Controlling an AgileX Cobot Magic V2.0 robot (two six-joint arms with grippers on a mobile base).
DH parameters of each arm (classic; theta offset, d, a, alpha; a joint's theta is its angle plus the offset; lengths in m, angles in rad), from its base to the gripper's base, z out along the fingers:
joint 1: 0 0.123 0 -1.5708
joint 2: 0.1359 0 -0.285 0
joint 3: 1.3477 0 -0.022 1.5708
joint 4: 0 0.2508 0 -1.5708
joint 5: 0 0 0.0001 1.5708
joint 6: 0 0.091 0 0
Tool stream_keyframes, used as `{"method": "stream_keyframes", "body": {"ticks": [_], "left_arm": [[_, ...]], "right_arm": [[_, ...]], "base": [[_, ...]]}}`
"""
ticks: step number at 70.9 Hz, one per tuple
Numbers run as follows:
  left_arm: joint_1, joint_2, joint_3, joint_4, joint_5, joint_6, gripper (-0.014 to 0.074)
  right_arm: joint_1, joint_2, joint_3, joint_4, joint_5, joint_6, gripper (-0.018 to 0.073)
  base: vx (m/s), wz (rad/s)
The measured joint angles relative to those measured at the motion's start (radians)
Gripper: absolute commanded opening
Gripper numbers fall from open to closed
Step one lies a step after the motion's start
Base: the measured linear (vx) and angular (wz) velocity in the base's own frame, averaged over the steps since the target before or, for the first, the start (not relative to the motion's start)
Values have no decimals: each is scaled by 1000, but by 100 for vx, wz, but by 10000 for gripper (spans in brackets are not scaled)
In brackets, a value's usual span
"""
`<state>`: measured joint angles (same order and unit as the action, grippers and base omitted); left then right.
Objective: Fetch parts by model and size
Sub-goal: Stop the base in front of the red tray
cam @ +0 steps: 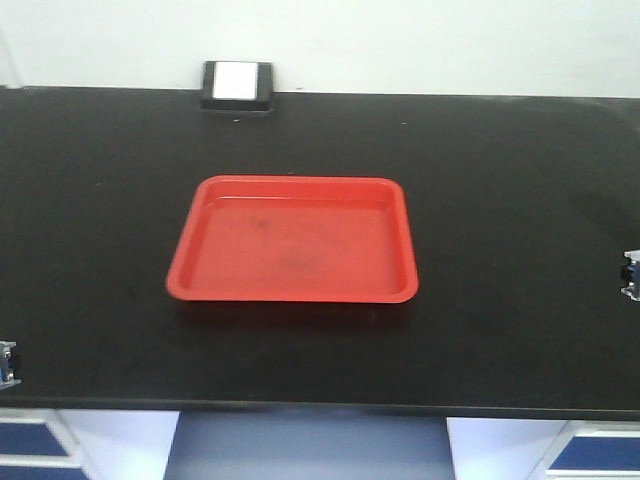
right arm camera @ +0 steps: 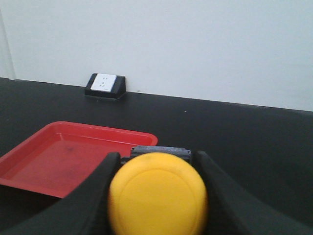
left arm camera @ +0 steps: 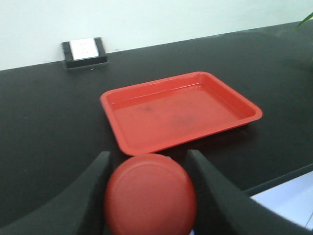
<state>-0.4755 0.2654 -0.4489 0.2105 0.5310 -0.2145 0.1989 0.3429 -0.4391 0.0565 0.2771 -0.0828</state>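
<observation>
Clamped in the left tool [left arm camera: 147, 161]: the red-capped switch [left arm camera: 150, 196], pinched between both dark fingers [left arm camera: 88, 196], at the near left of the black desk [left arm camera: 49, 122]. Clamped likewise in the right tool [right arm camera: 156, 159]: the yellow-capped switch [right arm camera: 157, 193], with its dark base [right arm camera: 160, 151] peeking over the cap, toward the desk's right side. Between the two, at mid-desk, a shallow red tray [cam: 290, 296]. Farther off, at the desk's far edge against the pale wall [cam: 400, 40], a black socket box [cam: 237, 85] with a white face.
</observation>
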Motion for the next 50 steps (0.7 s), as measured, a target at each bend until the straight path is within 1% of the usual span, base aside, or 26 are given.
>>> {"method": "stream_keyframes", "body": {"ticks": [16,50], "left_arm": [[0,0,0,0,0,0,-7],[0,0,0,0,0,0,-7]], "right_arm": [[0,0,0,0,0,0,-10],[0,0,0,0,0,0,-10]], "base": [[12,-21],[10,4]]}}
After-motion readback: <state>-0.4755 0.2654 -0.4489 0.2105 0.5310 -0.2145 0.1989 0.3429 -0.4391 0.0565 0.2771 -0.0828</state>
